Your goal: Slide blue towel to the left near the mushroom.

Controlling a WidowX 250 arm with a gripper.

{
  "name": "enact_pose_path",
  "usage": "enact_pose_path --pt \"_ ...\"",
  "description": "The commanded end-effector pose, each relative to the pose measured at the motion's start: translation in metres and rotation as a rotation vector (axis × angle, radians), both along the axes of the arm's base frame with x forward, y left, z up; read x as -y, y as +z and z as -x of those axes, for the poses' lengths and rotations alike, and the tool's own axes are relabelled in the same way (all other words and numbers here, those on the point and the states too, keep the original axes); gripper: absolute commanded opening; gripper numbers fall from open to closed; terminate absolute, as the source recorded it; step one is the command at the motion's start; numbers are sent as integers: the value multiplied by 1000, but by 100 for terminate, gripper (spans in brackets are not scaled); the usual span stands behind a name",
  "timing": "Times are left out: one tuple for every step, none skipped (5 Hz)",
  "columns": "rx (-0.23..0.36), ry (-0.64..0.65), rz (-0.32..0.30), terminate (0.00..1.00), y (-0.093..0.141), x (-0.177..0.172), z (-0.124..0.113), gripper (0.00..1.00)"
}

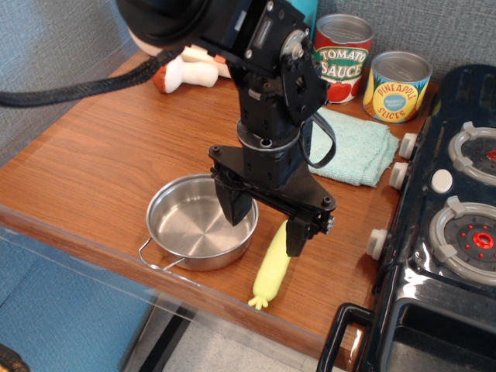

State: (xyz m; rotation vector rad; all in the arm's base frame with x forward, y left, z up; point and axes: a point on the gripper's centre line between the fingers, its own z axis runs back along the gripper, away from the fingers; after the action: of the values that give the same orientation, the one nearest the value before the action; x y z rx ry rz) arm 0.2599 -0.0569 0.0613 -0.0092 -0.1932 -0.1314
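Note:
The blue towel (pixel 353 147), a pale aqua folded cloth, lies at the back right of the wooden table, in front of two cans; the arm hides its left edge. The mushroom (pixel 184 72) lies on its side at the back left, with a reddish-brown cap and a white stem, partly behind the arm. My gripper (pixel 265 221) is open and empty, pointing down. It hangs in front and to the left of the towel, between the steel pan (pixel 167 201) and a yellow toy piece (pixel 273 267). One finger (pixel 232 205) is over the pan's right side.
A tomato sauce can (pixel 343 54) and a pineapple slices can (pixel 397 87) stand behind the towel. A dark toy stove (pixel 457 225) with white knobs fills the right side. The table's front edge runs close below the pan.

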Motion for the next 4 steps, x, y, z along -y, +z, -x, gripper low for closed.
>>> enact_pose_path --pt "0 0 0 0 0 0 0 100" --pt "-8 45 -3 0 4 -5 -25 100" --pt "-5 96 18 0 6 -10 -58 100" --pt "18 134 24 0 11 -12 -95 100"
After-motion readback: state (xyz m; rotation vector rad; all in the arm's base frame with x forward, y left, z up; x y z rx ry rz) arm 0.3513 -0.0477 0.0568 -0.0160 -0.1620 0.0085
